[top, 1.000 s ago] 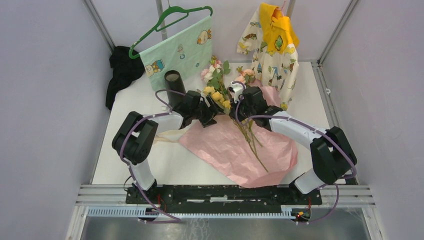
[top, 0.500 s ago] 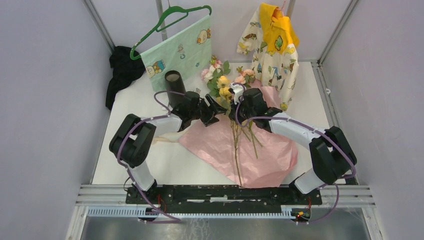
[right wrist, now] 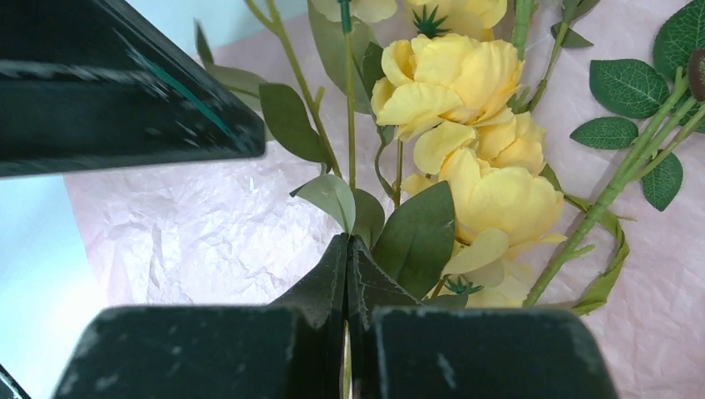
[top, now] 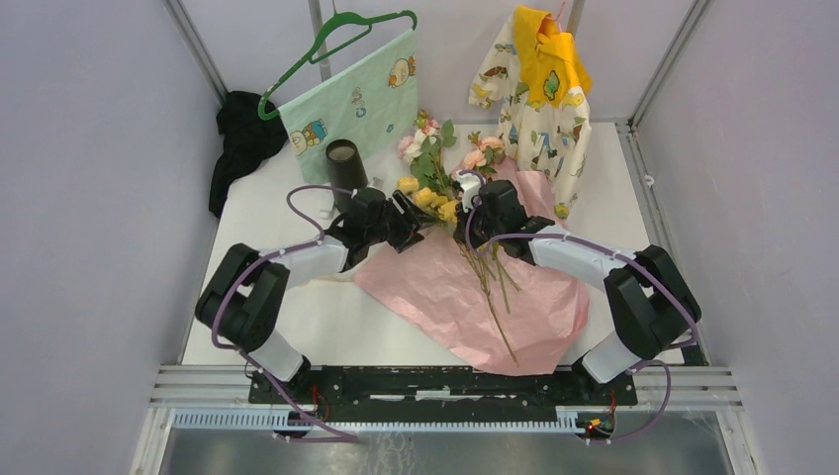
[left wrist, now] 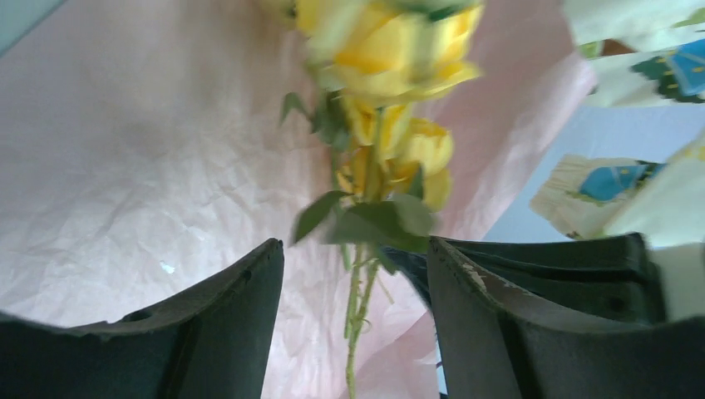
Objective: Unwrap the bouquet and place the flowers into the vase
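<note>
Two grippers out there: the left gripper (top: 423, 218) and the right gripper (top: 465, 223). One black vase (top: 345, 163), one pink paper sheet (top: 455, 297), one green hanger (top: 331, 40), one mint cloth (top: 351, 99), one patterned child's shirt (top: 539, 99), one black cloth bundle (top: 242, 143). The blooms overlap, so call it roughly five yellow roses (right wrist: 453, 75) and five pink and cream roses (top: 487, 148).

From where I stand, the white table top (top: 297, 327) fills the middle of the booth. At about ten o'clock a black cloth bundle (top: 240, 139) lies crumpled in the far left corner. At eleven o'clock a green hanger (top: 293, 67) carries a mint-green cloth (top: 356, 94) printed with small cartoon figures. At one o'clock there is a child's shirt (top: 534, 99), cream with colourful prints and a yellow upper part. At six o'clock a metal rail (top: 445, 381) runs along the near edge.
</note>
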`<control>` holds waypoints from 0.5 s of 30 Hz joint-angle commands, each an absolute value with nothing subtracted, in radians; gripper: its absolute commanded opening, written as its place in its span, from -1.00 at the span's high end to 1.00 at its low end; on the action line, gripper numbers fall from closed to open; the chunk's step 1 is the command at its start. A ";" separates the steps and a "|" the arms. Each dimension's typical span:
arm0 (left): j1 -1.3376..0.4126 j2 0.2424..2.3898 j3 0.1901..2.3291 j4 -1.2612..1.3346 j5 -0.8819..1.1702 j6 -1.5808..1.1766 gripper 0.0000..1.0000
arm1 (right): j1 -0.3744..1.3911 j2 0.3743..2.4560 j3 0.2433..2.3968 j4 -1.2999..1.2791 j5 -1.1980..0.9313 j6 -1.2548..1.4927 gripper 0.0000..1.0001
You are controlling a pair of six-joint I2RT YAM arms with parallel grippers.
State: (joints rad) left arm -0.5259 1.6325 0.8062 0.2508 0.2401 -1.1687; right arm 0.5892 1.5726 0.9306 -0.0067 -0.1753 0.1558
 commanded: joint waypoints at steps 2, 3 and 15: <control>-0.528 1.596 0.839 0.300 0.192 -1.113 -0.44 | 0.591 1.578 0.938 0.060 -0.200 0.155 1.00; -0.529 1.620 0.844 0.324 0.213 -1.118 -0.44 | 0.591 1.577 0.937 0.062 -0.206 0.158 1.00; -0.532 1.842 0.932 0.433 0.282 -1.161 -0.44 | 0.644 1.567 0.951 0.105 -0.285 0.177 1.00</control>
State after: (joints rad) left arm -0.5259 1.8198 0.8520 0.3424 0.2474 -1.1595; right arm 0.6022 1.5826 0.9287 0.0383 -0.2344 0.1642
